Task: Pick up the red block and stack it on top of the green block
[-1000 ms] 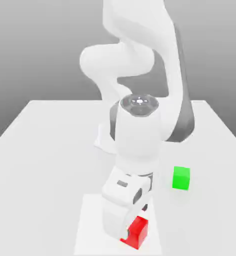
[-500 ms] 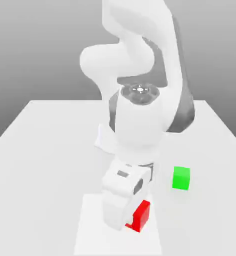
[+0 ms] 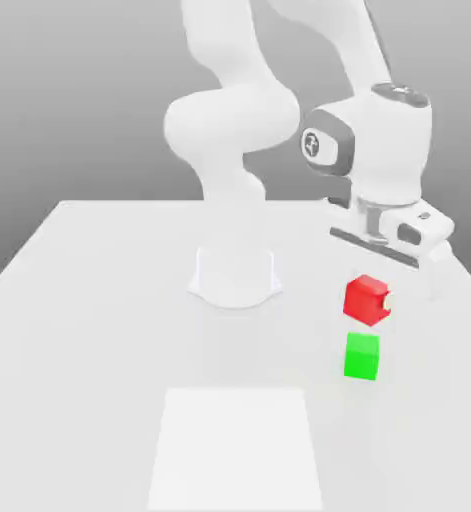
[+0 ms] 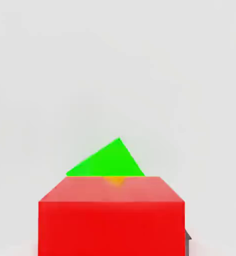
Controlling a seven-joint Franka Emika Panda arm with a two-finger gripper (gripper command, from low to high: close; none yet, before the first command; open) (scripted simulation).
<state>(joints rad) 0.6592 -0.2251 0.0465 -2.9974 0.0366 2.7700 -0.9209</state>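
Red block (image 3: 366, 298) hangs clamped in my closed pincer (image 3: 376, 297), clear above the green block (image 3: 361, 356). Bare white table (image 3: 99, 330) surrounds both, its edges well off.

The red block (image 3: 367, 299) is bright red all over, with plain faces and no marks, and in the hand view it (image 4: 111, 216) looks the same strong red with a small orange glow at its far edge. The green block (image 3: 361, 356) is bright green and plain too, and it (image 4: 108, 160) shows as a green wedge past the red one. The table (image 3: 89, 320) is pale white-grey with a whiter square patch (image 3: 237, 448) near its front edge, the arm (image 3: 229, 130) is white with dark grey parts, and the wall behind is grey.
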